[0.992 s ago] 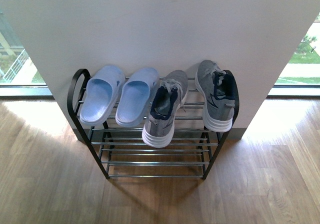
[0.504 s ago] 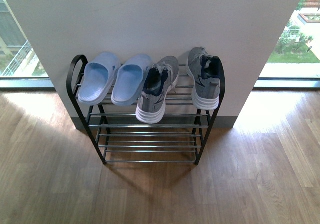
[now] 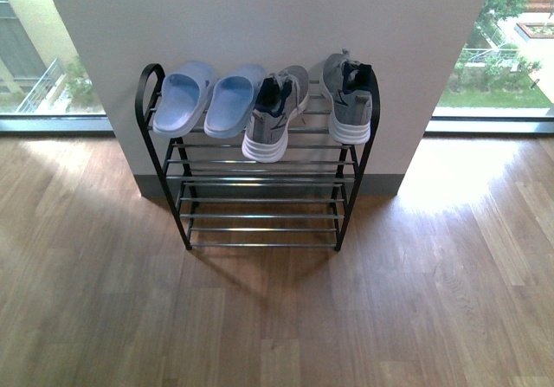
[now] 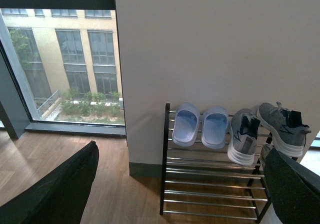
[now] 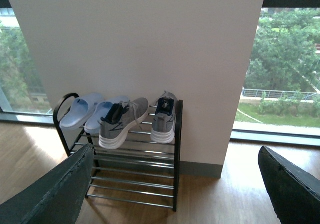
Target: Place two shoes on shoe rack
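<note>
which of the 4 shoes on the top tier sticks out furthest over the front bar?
The left grey sneaker, third from the left on the shoe rack. Its white heel overhangs the front bar and it sits angled; the right sneaker and both blue slides sit further back.

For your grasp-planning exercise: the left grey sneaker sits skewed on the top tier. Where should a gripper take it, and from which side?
Grip the left grey sneaker at its heel collar, coming from the front: the heel overhangs the shoe rack edge toward the robot.

Front view angled down from mid-distance; left wrist view off to the left, right wrist view off to the right; all three sharing the shoe rack (image 3: 260,175).
</note>
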Available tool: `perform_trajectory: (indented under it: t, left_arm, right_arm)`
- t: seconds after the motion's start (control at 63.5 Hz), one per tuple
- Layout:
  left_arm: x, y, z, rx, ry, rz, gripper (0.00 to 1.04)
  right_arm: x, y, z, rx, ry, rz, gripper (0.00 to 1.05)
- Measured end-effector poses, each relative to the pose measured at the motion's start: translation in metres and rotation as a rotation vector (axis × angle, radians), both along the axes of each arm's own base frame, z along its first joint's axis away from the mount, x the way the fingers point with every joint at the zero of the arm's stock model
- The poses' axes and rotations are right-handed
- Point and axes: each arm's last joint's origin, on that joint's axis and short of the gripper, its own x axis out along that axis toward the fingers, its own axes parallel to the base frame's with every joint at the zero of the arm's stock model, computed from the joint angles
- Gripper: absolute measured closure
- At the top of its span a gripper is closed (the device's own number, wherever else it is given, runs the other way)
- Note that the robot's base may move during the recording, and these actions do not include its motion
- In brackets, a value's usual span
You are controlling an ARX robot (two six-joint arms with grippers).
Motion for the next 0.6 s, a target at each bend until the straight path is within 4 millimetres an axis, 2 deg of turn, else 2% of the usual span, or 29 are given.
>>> perform_trajectory:
  t: [0.599]
  left_arm:
    - [0.0000,0.0000,0.0000,0.000,0.000,0.000,0.09]
  right_arm:
    - [0.0000,0.0000,0.0000,0.000,0.000,0.000,0.09]
